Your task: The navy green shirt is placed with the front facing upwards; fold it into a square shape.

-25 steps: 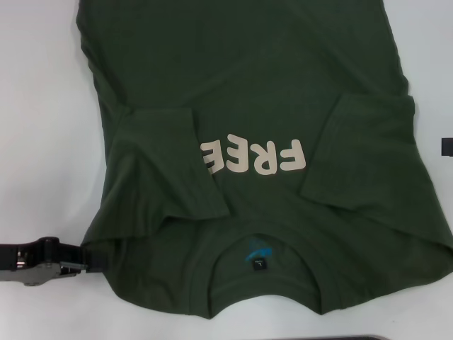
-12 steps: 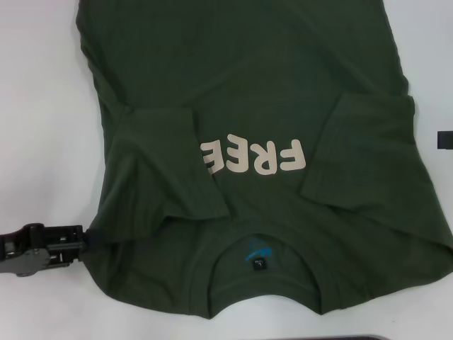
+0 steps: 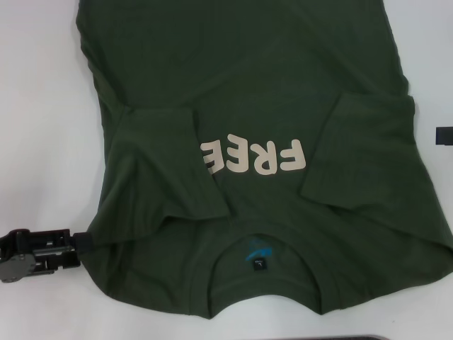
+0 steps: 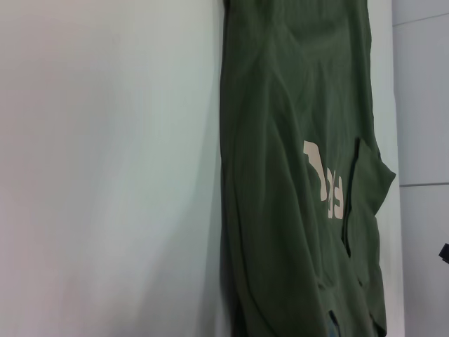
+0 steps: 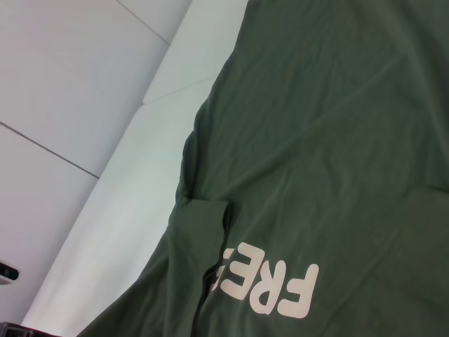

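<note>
Shirt: the navy green shirt (image 3: 255,142) lies front up on the white bench (image 3: 42,106), both sleeves folded inward beside the "FREE" lettering (image 3: 253,156).
Left pincer: the left pincer (image 3: 76,241) sits at the shirt's collar-end left edge; its grip cannot be told.
Change: it has drawn slightly outward from the shirt since a second ago; the cloth is unmoved.
Right pincer: a dark sliver (image 3: 444,136) at the shirt's right.

Navy green shirt (image 3: 269,85) dark olive, cream "FREE" lettering (blue collar mark); white table (image 3: 35,106).

Green shirt (image 3: 283,92) face-up, sleeves folded inward
</note>
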